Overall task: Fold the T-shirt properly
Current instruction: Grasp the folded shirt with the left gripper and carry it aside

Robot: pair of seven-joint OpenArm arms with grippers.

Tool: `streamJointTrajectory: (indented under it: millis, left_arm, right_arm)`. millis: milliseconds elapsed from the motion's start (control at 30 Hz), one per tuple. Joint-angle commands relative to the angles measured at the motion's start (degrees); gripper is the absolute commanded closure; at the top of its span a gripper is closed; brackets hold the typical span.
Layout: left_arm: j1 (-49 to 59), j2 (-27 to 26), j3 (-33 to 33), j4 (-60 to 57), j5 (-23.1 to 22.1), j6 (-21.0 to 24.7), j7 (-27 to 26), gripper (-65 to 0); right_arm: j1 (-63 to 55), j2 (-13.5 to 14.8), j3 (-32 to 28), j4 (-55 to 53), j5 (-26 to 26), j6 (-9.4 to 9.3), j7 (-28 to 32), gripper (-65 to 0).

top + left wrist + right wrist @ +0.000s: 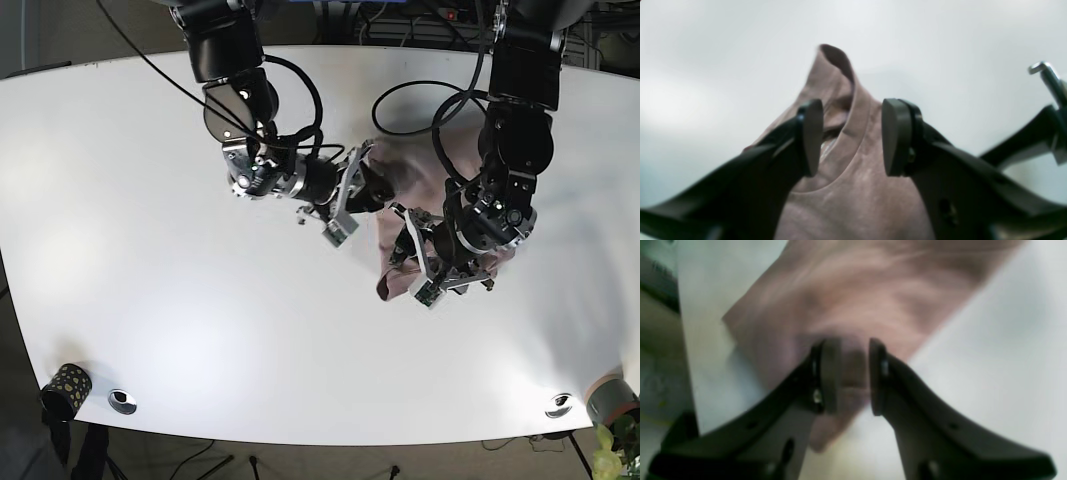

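Left gripper: jaws spread wide, with clear space between the two dark pads. Nothing is clamped. In the left wrist view the pads stand on either side of the collar of the T-shirt, whose dusty-pink fabric fills the gap behind them. One fold of the cloth rises in a peak toward the far side of that view. Whether the pads touch the fabric cannot be told.

Right gripper: jaws set narrow, with a small gap between the pads. In the right wrist view a strip of pink fabric lies in that gap, and the T-shirt spreads out beyond the fingertips. This view is blurred; a firm hold on the cloth cannot be confirmed.

Position of the T-shirt in the base view: bunched up on the white table, right of centre, mostly covered by the two arms. A pink edge shows at the near left of the left gripper, and a darker part shows just right of the right gripper.

Arm layout in the base view: both arms reach in from the far edge of the table. The right arm enters at far left of centre; the left arm enters at far right. The two grippers are near each other over the garment.

Other items: a dark patterned cup stands at the near left corner of the table.
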State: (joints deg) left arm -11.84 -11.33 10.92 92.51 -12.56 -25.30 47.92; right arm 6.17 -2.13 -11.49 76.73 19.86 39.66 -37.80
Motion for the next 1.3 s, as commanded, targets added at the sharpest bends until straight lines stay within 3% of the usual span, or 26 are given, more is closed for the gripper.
streamJointTrajectory:
  millis: [0, 133, 400, 700, 900, 1000, 1100, 1167, 1267]
  left_arm:
    - [1.07, -0.14, -0.24, 3.09, -0.41, 4.68, -4.71, -32.8]
    - [6.96, 0.39, -1.73, 5.47, 3.9, 12.77, -12.01, -36.8]
    - [16.28, 4.7, -2.17, 4.94, 12.51, 24.38, -28.89, -40.4]
    - [19.53, 8.21, -1.91, -7.45, 15.06, 35.1, -37.94, -41.4]
    - [19.88, 5.93, -1.55, -16.42, 15.77, 34.93, -38.47, -41.5]
    - [19.7, 1.79, -4.54, -18.09, 14.45, 32.38, -34.08, -41.5]
    - [19.26, -1.9, -11.05, -20.11, 9.96, 23.85, -28.27, -41.5]
    - [18.21, -5.24, -16.76, -21.78, 7.59, 14.97, -24.67, -41.5]
    - [16.1, -9.72, -21.69, -25.21, 7.77, 5.04, -21.5, -41.5]
  right_arm:
    - [0.73, 0.15, 5.64, 1.03, 0.93, 0.34, -0.04, -13.0]
    - [0.81, 1.74, 12.94, 0.85, 0.85, 0.34, -1.01, -13.0]
    - [1.78, 6.13, 16.1, 0.59, 0.93, 0.34, -1.1, -13.0]
    - [1.69, 6.22, 19.71, 0.5, 0.93, 0.34, -1.19, -13.0]
    - [1.69, 6.13, 19.53, 0.5, 0.93, 0.34, -1.19, -13.0]
    - [1.78, 5.96, 19.53, 0.59, 0.93, 0.34, -1.28, -13.0]
    - [1.87, 5.87, 19.44, 0.59, 0.93, 0.34, -1.28, -13.0]
    - [1.87, 5.78, 19.44, 0.59, 0.93, 0.34, -1.28, -13.0]
    - [1.87, 5.78, 19.44, 0.59, 0.93, 0.34, -1.28, -13.0]
